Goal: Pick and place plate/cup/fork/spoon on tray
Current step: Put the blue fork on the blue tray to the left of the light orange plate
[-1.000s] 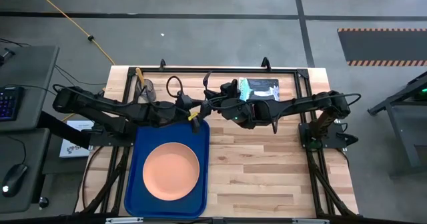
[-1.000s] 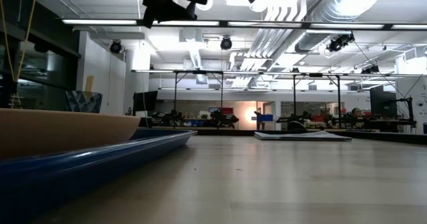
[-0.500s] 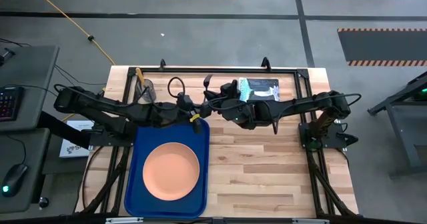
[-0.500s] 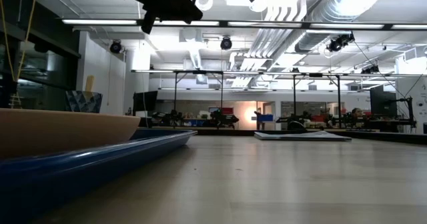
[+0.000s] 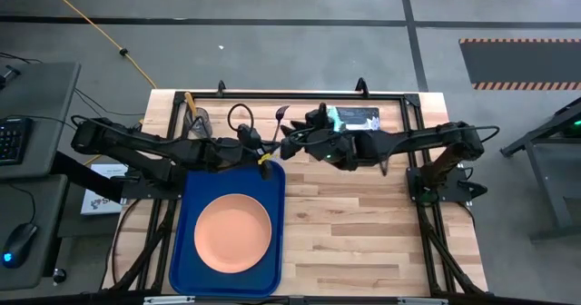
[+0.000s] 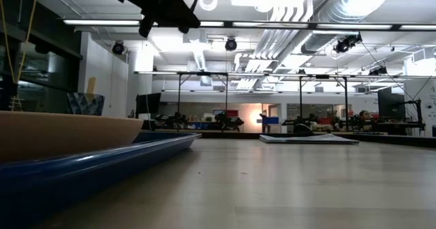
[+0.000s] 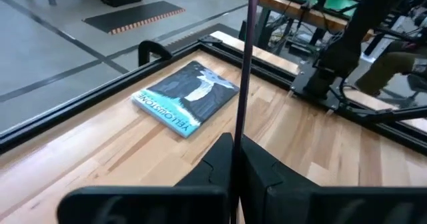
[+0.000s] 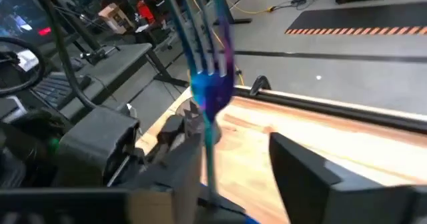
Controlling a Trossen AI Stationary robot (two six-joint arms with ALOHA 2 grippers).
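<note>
- Salmon-orange plate (image 5: 233, 232) sits flat in the blue tray (image 5: 274, 250), near side of the left pincer (image 5: 264, 158).
- Left pincer hangs over the tray's far edge, clenched on the fork (image 5: 265, 158); thin handle shows between its fingers.
- Right pincer (image 5: 287, 142) just beside the left one, above the worktop (image 5: 363, 223), letting go of the fork (image 8: 212, 84), tines up.
- Cup (image 5: 197, 121) stands well off to the left pincer's far outer side.
- Teal-covered book (image 7: 187, 97) lies beyond the right pincer, near the back rail.

A teal-covered book (image 5: 356, 118) titled, seemingly, "Yellowstone" lies flat on the wooden table (image 5: 363, 223).
</note>
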